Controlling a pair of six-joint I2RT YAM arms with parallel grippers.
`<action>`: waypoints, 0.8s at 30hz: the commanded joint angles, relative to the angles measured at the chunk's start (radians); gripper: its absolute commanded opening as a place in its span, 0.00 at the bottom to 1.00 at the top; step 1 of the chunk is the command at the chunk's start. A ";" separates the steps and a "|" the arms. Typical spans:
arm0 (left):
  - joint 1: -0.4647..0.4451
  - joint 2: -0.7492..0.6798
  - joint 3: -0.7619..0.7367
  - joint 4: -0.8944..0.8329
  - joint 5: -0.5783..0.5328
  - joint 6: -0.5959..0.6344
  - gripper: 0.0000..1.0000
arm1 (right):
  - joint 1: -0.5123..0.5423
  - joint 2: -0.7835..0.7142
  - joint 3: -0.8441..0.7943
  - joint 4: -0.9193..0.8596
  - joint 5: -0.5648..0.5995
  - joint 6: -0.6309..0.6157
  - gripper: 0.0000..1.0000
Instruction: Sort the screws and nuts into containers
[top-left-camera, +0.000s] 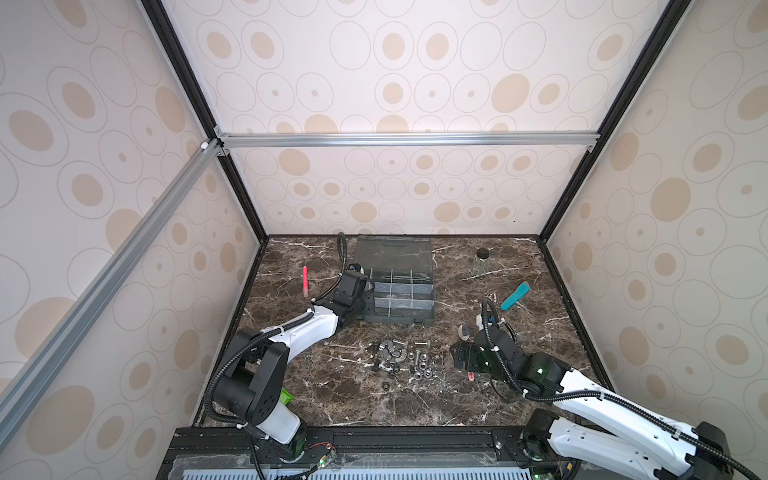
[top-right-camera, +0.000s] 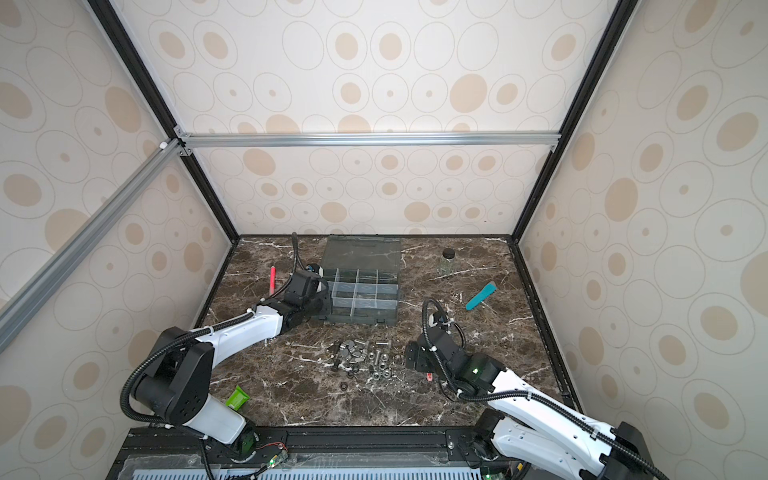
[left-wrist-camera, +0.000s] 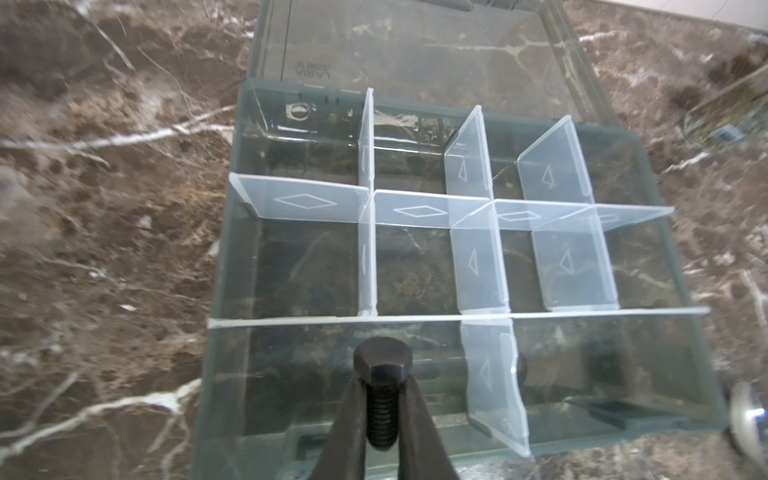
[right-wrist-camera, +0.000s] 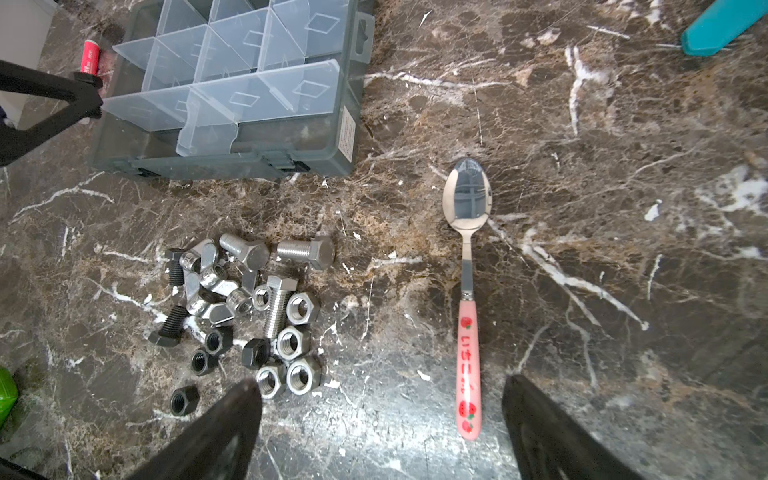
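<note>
While apparently above the containers, black screw between left fingers

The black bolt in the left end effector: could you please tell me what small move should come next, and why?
Probably open the left end effector and let the black bolt drop. It is pinched by its shaft and appears to hang over the nearest compartment of the organizer box, which looks empty.
</note>
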 joint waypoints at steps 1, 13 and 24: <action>0.004 -0.008 0.013 0.034 0.017 -0.035 0.22 | 0.006 -0.005 0.028 -0.034 0.004 -0.008 0.94; 0.004 -0.118 -0.075 0.069 0.002 -0.073 0.38 | 0.006 -0.039 0.020 -0.024 0.021 -0.056 0.94; 0.001 -0.260 -0.194 0.079 0.014 -0.127 0.39 | 0.006 -0.006 -0.008 0.013 -0.035 -0.014 0.94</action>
